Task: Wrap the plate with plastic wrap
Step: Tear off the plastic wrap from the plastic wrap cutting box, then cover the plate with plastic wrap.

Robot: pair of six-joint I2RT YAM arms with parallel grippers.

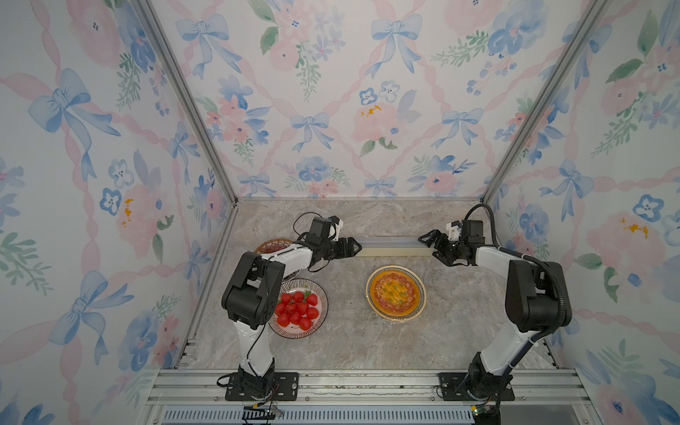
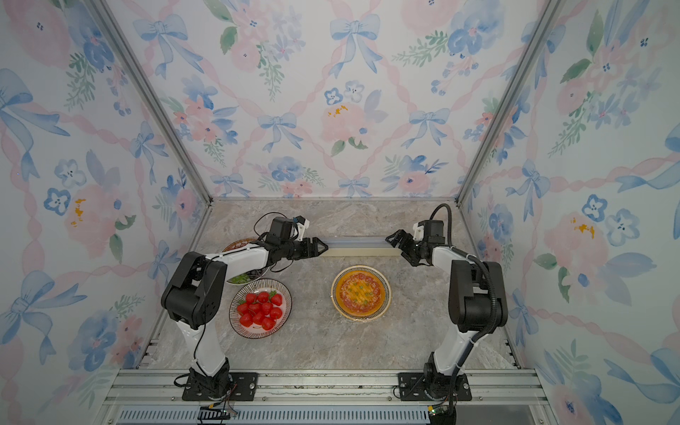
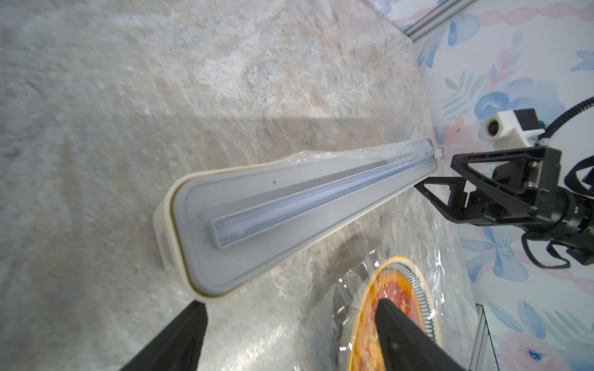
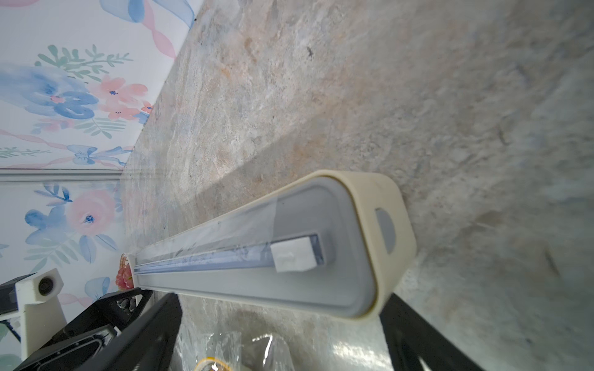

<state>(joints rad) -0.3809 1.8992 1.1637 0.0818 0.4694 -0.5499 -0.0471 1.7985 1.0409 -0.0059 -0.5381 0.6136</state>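
Cream wrap box (image 1: pixel 390 247) lies between left claw (image 1: pixel 357 247) and right claw (image 1: pixel 425 245), seemingly untouched.

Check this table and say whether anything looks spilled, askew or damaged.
Nothing is spilled or broken. One untidy thing: the plastic wrap over the pizza plate is crinkled, and its loose edges lie spread on the table around the rim. The wrap box lies straight across the back.

- Both top views are evenly, softly lit and sharp.
- Wrist views blur toward their edges.
- Glare glints on the plastic wrap (image 3: pixel 350 289).
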